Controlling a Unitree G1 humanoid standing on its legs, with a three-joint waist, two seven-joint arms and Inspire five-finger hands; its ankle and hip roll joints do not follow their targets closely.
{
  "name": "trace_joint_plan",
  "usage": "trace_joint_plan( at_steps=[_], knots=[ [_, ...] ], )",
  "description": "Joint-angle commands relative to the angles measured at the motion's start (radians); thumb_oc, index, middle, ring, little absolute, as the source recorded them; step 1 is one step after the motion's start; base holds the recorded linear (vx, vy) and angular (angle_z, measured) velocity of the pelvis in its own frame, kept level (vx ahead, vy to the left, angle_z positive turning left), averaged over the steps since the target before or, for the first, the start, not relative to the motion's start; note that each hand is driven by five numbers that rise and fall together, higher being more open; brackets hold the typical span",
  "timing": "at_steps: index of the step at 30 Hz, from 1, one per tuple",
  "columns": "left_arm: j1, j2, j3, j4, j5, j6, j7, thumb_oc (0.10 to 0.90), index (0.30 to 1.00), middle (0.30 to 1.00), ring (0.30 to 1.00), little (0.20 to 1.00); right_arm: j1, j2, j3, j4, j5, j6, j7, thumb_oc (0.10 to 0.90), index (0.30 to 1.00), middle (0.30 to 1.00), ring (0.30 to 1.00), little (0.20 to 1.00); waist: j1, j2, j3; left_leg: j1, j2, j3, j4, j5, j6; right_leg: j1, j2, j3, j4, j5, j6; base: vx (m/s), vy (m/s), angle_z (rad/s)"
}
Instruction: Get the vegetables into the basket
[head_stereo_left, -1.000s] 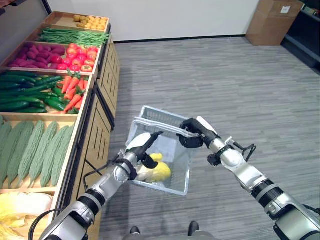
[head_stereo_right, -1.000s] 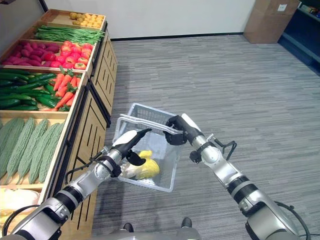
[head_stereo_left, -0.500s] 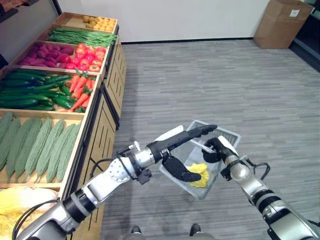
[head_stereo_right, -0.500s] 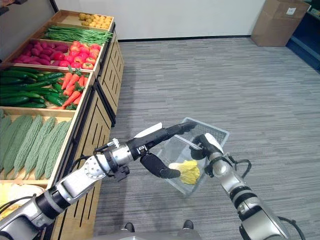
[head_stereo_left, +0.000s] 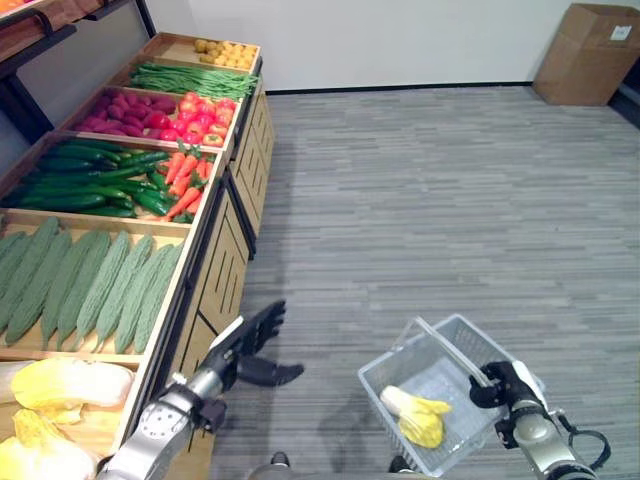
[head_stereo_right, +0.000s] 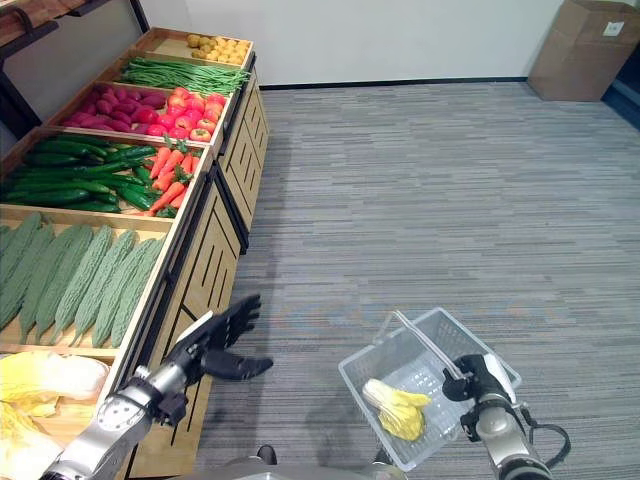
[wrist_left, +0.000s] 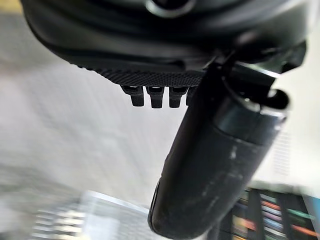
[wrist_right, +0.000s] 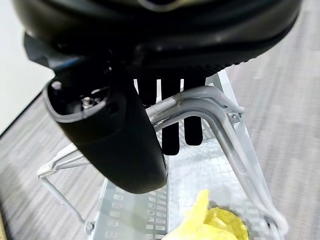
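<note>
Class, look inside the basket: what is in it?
Inside the basket lies one yellow-and-white leafy vegetable. The right hand holds the handle; the mesh floor beneath the vegetable is hidden.

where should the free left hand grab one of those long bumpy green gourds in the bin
Probably round the thick middle of the gourd nearest the bin's front edge, coming from above. They lie flat, side by side, pointing along the aisle, so only the tops are open. The left hand is open; the right hand holds the basket handle.
</note>
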Motion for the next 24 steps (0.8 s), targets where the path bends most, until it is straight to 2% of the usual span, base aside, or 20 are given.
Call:
trace_joint_plan(
  at_steps=[1, 2, 3, 4, 5, 7, 9, 10, 11, 13, 16, 20, 24],
  knots=[
    [-0.066, -0.015, 0.0, 0.009, 0.144, -0.048, 0.023, 0.9, 1.0, 1.0, 1.0, 1.0, -0.127, -0.068, -0.07, -0.106, 0.03, -0.119, -0.083, 0.4, 0.3, 0.3, 0.3, 0.3, 0.008, -0.036, -0.027, -0.019, 0.003, -0.021, 0.006, -0.047, -0.025, 0.05, -0.049, -0.044, 0.005, -0.035, 0.09, 0.0, 0.0, 0.0],
    [-0.062, -0.028, 0.002, 0.038, 0.174, -0.051, 0.03, 0.9, 1.0, 1.0, 1.0, 1.0, -0.115, -0.069, -0.078, -0.112, 0.03, -0.12, -0.083, 0.4, 0.3, 0.3, 0.3, 0.3, 0.007, -0.036, -0.027, -0.019, 0.003, -0.022, 0.006, -0.047, -0.025, 0.049, -0.049, -0.044, 0.005, -0.036, 0.09, 0.0, 0.0, 0.0],
    [-0.054, -0.072, 0.022, 0.153, 0.285, -0.052, 0.07, 0.9, 1.0, 1.0, 1.0, 1.0, -0.082, -0.057, -0.095, -0.12, 0.025, -0.123, -0.085, 0.4, 0.3, 0.3, 0.3, 0.3, 0.004, -0.037, -0.027, -0.019, 0.004, -0.021, 0.006, -0.046, -0.025, 0.049, -0.047, -0.043, 0.005, -0.038, 0.09, 0.0, 0.0, 0.0],
    [-0.054, -0.072, 0.021, 0.154, 0.286, -0.052, 0.07, 0.9, 1.0, 1.0, 1.0, 1.0, -0.081, -0.057, -0.096, -0.12, 0.025, -0.123, -0.085, 0.4, 0.3, 0.3, 0.3, 0.3, 0.004, -0.037, -0.027, -0.02, 0.004, -0.021, 0.006, -0.046, -0.025, 0.048, -0.047, -0.043, 0.005, -0.037, 0.09, 0.0, 0.0, 0.0],
    [-0.058, -0.091, 0.028, 0.209, 0.351, -0.051, 0.097, 0.9, 1.0, 1.0, 1.0, 1.0, -0.073, -0.053, -0.104, -0.117, 0.028, -0.126, -0.093, 0.4, 0.3, 0.3, 0.3, 0.3, 0.003, -0.038, -0.027, -0.022, 0.004, -0.02, 0.006, -0.045, -0.026, 0.046, -0.047, -0.044, 0.005, -0.037, 0.089, 0.0, 0.0, 0.0],
    [-0.066, -0.105, 0.006, 0.307, 0.558, -0.058, 0.118, 0.9, 1.0, 1.0, 1.0, 1.0, -0.044, -0.039, -0.115, -0.118, 0.028, -0.131, -0.097, 0.4, 0.3, 0.3, 0.3, 0.3, -0.004, -0.039, -0.025, -0.029, 0.006, -0.019, 0.006, -0.045, -0.027, 0.039, -0.047, -0.042, 0.005, -0.038, 0.09, -0.02, -0.005, 0.04],
    [-0.067, -0.108, 0.004, 0.312, 0.562, -0.061, 0.121, 0.9, 1.0, 1.0, 1.0, 1.0, -0.041, -0.039, -0.117, -0.121, 0.027, -0.13, -0.097, 0.4, 0.3, 0.3, 0.3, 0.3, -0.002, -0.039, -0.026, -0.03, 0.006, -0.019, 0.006, -0.045, -0.027, 0.038, -0.047, -0.041, 0.005, -0.038, 0.09, -0.01, -0.001, 0.06],
    [-0.068, -0.122, -0.007, 0.383, 0.651, -0.058, 0.144, 0.9, 1.0, 1.0, 1.0, 1.0, -0.021, -0.036, -0.127, -0.11, 0.028, -0.135, -0.1, 0.4, 0.3, 0.3, 0.3, 0.3, -0.006, -0.04, -0.025, -0.031, 0.006, -0.017, 0.006, -0.046, -0.027, 0.035, -0.047, -0.04, 0.005, -0.037, 0.091, 0.0, 0.0, 0.0],
    [-0.062, -0.133, -0.004, 0.407, 0.68, -0.052, 0.158, 0.9, 1.0, 1.0, 1.0, 1.0, -0.013, -0.036, -0.135, -0.086, 0.035, -0.138, -0.103, 0.4, 0.3, 0.3, 0.3, 0.3, -0.006, -0.04, -0.024, -0.031, 0.005, -0.015, 0.006, -0.047, -0.027, 0.035, -0.048, -0.04, 0.005, -0.037, 0.091, 0.0, 0.0, 0.0],
    [-0.059, -0.194, 0.041, 0.546, 0.669, -0.025, 0.191, 0.9, 1.0, 1.0, 1.0, 1.0, -0.001, -0.019, -0.136, -0.077, 0.05, -0.141, -0.099, 0.4, 0.3, 0.3, 0.3, 0.3, -0.01, -0.041, -0.019, -0.029, 0.004, -0.013, 0.006, -0.048, -0.026, 0.033, -0.047, -0.036, 0.005, -0.035, 0.091, -0.01, 0.013, -0.04],
    [-0.045, -0.261, 0.133, 0.643, 0.608, -0.001, 0.237, 0.9, 1.0, 1.0, 1.0, 1.0, 0.045, 0.004, -0.154, -0.099, 0.057, -0.142, -0.094, 0.4, 0.3, 0.3, 0.3, 0.3, -0.013, -0.046, -0.017, -0.035, 0.003, -0.013, 0.006, -0.047, -0.024, 0.026, -0.048, -0.034, 0.005, -0.032, 0.09, -0.02, 0.005, -0.06],
    [-0.048, -0.331, 0.24, 0.829, 0.595, 0.045, 0.322, 0.9, 1.0, 1.0, 1.0, 1.0, 0.078, 0.027, -0.143, -0.07, 0.041, -0.134, -0.095, 0.4, 0.3, 0.3, 0.3, 0.3, -0.011, -0.054, -0.012, -0.038, 0.0, -0.016, 0.006, -0.047, -0.022, 0.022, -0.052, -0.035, 0.007, -0.028, 0.09, 0.0, 0.0, 0.0],
    [-0.052, -0.351, 0.266, 0.853, 0.57, 0.052, 0.339, 0.9, 1.0, 1.0, 1.0, 1.0, 0.08, 0.035, -0.132, -0.046, 0.043, -0.13, -0.097, 0.4, 0.3, 0.3, 0.3, 0.3, -0.009, -0.057, -0.009, -0.04, -0.004, -0.017, 0.006, -0.05, -0.019, 0.022, -0.056, -0.038, 0.009, -0.026, 0.092, 0.0, 0.034, 0.0]
  ],
)
